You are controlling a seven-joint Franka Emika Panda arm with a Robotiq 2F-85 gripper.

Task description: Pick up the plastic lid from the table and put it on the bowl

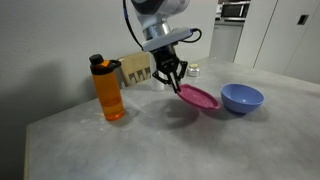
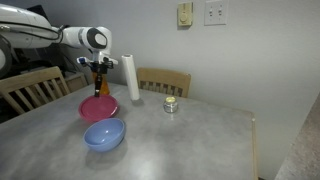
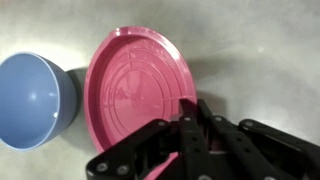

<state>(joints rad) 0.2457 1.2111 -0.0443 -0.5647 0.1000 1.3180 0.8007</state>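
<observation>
The magenta-pink plastic lid [image 1: 199, 98] hangs tilted in the air, pinched at its rim by my gripper [image 1: 173, 82]. It also shows in an exterior view [image 2: 98, 108] and fills the wrist view [image 3: 135, 90]. My gripper [image 3: 190, 115] is shut on the lid's edge. The periwinkle-blue bowl [image 1: 241, 97] stands on the grey table [image 1: 150, 145] just beside the lid. In an exterior view the bowl [image 2: 104, 134] sits just in front of the lid. In the wrist view the bowl [image 3: 30, 98] is at the left, empty.
An orange bottle [image 1: 108, 88] with a black cap stands near the lid. A white roll [image 2: 130, 78] and a small metal tin [image 2: 171, 104] stand further back. Wooden chairs [image 2: 165, 80] line the table's far edge.
</observation>
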